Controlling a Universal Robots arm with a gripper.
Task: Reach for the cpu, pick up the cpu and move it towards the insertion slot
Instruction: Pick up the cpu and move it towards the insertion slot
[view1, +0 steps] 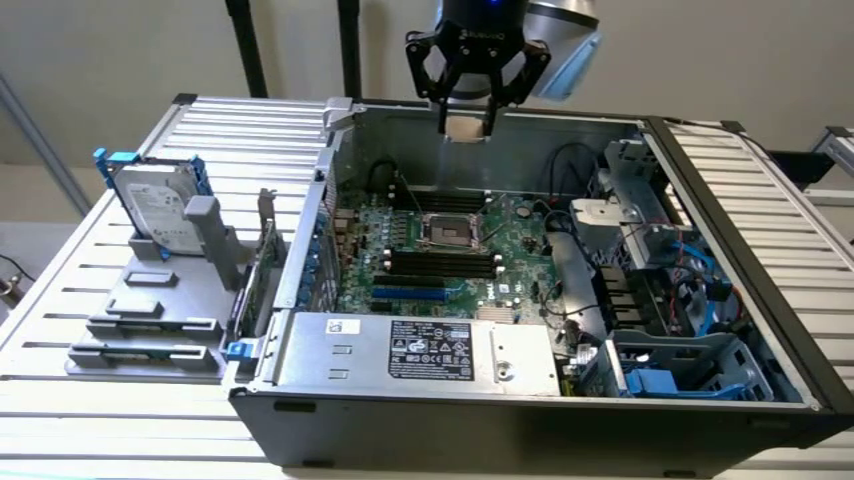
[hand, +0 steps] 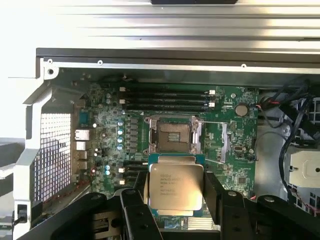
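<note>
My gripper (view1: 470, 128) hangs above the open computer case, over its motherboard, shut on the cpu (view1: 469, 128), a small pale square chip between the black fingers. In the wrist view the cpu (hand: 176, 186) shows its silvery top with printed text, clamped between the two black fingers (hand: 216, 192). The insertion slot (view1: 453, 232), a square socket with a shiny metal frame and dark centre, lies on the green motherboard almost straight below the gripper. In the wrist view the insertion slot (hand: 172, 136) sits just beyond the held chip.
Long black memory slots (view1: 437, 262) flank the socket. A silver hard drive with blue rails (view1: 154, 205) stands upright on the grey stand at the exterior view's left. A power supply (view1: 420, 352) fills the case's near side; cables and blue drive bays (view1: 667, 300) crowd its right.
</note>
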